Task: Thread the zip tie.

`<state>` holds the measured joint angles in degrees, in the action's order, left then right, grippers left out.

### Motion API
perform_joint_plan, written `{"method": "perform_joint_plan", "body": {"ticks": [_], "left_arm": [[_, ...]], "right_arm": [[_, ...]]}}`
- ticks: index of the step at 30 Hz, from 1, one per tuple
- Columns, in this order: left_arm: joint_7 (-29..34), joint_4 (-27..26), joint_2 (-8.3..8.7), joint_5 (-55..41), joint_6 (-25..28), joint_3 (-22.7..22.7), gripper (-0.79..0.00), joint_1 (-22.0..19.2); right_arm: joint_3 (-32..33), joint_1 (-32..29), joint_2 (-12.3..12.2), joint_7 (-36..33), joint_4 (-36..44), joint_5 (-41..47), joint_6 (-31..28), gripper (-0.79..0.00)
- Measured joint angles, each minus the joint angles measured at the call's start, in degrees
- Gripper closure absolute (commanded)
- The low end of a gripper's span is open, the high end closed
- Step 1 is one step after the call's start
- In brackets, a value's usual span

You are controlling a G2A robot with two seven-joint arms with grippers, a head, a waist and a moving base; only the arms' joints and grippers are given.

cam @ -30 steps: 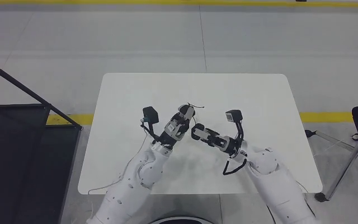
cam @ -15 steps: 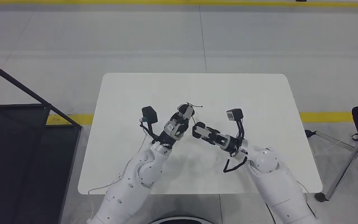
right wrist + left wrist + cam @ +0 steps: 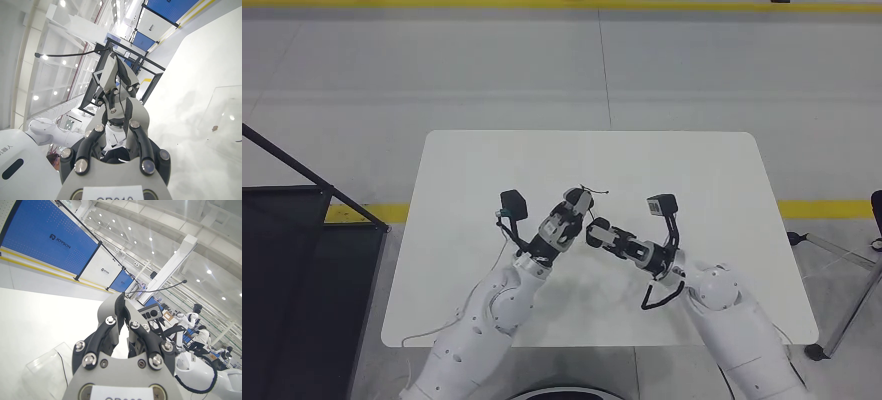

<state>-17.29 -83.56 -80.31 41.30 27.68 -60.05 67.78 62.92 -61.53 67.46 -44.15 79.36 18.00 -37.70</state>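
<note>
Top view: left pincer (image 3: 580, 197) and right pincer (image 3: 592, 232) are close together above the counter (image 3: 692, 180). Left pincer is clenched on the zip tie (image 3: 155, 291), whose head end projects beyond the tips into open air. Right pincer stands parted, and the thin tail hangs between its jaws, apparently ungripped. Risk: closing off-line would miss the tail, and tugging could twist the strap from the left grip.

My top camera looks straight down at the desk (image 3: 472, 180) from high up. Wrist cameras sit close behind my left fingers (image 3: 107, 308) and right fingers (image 3: 138, 113), facing along them across that desk.
</note>
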Motion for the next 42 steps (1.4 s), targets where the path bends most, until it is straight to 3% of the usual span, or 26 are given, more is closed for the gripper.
{"method": "perform_joint_plan", "body": {"ticks": [6,15,30,34,36,42], "left_arm": [[-0.1,0.1,-0.14,0.2,0.3,-0.2,0.000,0.1],[0.3,0.1,-0.32,0.5,0.8,-0.3,0.000,0.3],[0.6,0.1,-0.61,1.4,0.9,-0.5,0.000,0.5],[0.6,0.2,-0.69,1.5,1.0,-0.5,0.000,0.5],[0.6,0.3,-0.73,1.6,1.1,-0.5,0.000,0.6],[0.3,0.4,-0.82,1.6,1.5,-0.7,0.000,0.7]], "right_arm": [[0.2,0.0,0.0,-0.1,-0.2,0.5,0.4,-0.237],[0.2,0.1,0.2,0.6,-0.2,0.2,0.5,-0.117],[0.8,-0.2,0.3,1.2,-0.5,1.3,-0.1,-0.105],[1.0,-0.2,0.3,1.1,-0.5,1.4,-0.1,-0.071],[1.0,-0.3,0.3,1.1,-0.5,1.4,-0.1,0.000],[1.0,-0.3,0.4,1.2,-0.5,1.2,0.0,0.000]]}}
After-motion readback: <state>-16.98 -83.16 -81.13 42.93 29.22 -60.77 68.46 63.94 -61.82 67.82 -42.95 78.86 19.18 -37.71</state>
